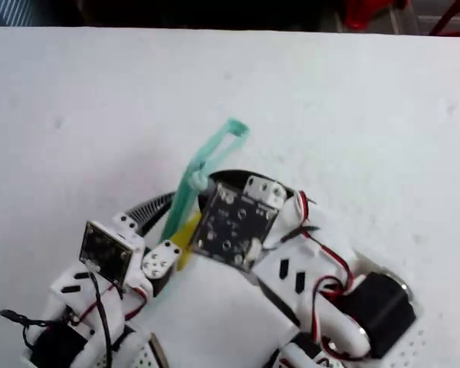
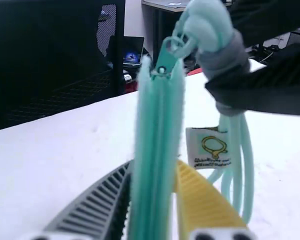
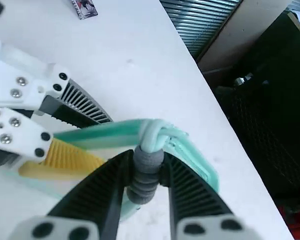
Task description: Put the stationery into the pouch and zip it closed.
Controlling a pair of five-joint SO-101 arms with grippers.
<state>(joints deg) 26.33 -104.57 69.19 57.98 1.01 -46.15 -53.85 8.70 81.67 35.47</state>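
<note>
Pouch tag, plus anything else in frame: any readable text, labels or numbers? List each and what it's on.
Nothing is legible.
White tag beside the teal pouch: a yellow ring-shaped mark with lines of print beneath, too blurred to read.
Small card on the table: too small to read.

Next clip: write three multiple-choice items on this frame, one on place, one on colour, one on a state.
1. Where is the pouch?
A between the left gripper's fingers
B on a shelf
C in a person's hand
2. What colour is the pouch?
A red
B teal
C black
3. The right gripper is:
A wide open
B shut on the grey bead of the zip cord
C holding a pen
Key: 1 A, grey and yellow fingers flank it; 2 B, teal in every view; 3 B, black fingers pinch the bead.
</note>
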